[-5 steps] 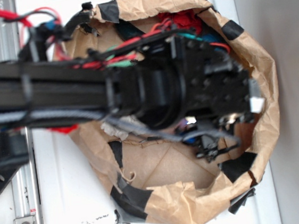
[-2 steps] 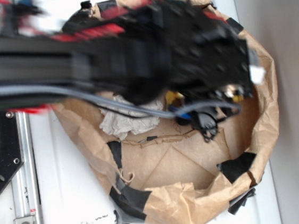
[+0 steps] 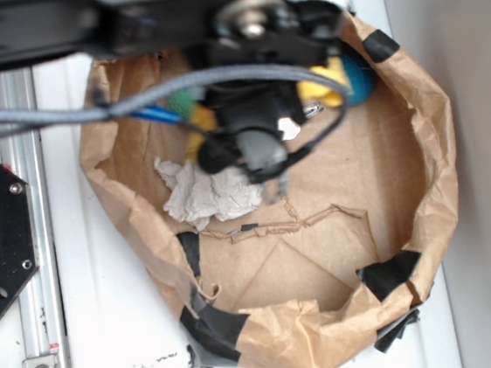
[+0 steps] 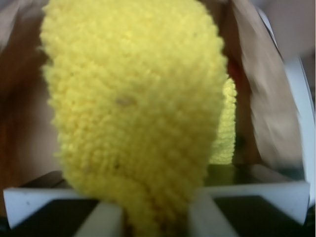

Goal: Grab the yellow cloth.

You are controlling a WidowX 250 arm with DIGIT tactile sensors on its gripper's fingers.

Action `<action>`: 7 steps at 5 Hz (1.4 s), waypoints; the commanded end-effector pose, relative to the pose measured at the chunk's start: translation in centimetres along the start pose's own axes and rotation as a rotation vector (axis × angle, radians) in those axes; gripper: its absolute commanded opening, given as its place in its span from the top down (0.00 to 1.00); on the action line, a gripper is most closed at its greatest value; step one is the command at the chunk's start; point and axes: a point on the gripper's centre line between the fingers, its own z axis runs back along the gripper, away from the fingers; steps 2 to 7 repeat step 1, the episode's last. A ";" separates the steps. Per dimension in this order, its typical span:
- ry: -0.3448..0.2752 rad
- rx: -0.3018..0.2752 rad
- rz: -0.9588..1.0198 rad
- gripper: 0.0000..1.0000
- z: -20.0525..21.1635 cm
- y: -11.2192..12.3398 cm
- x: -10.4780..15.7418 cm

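A: Wrist view, closest first?
B: gripper (image 4: 155, 217), white fingers (image 4: 101, 219) pinched on the yellow cloth (image 4: 133, 113). Cloth hangs from the jaws, fills most of the view, terry loops, a few dark specks.
A: Behind it?
B: brown paper bag (image 4: 261, 98) wall on the right.
A: Exterior?
B: Arm crosses the top. Yellow bits of cloth (image 3: 327, 83) peek out under the wrist, inside the bag (image 3: 418, 157) near its upper rim. White-grey rag (image 3: 207, 192) lies crumpled on the bag floor, lower left, apart from the cloth. Blue ball (image 3: 359, 75) just beside the yellow.
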 end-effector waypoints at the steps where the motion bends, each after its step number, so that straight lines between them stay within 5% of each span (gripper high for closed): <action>1: -0.109 0.003 0.025 1.00 2.8 0.3 -0.3; 7: -0.109 0.003 0.025 1.00 2.8 0.3 -0.3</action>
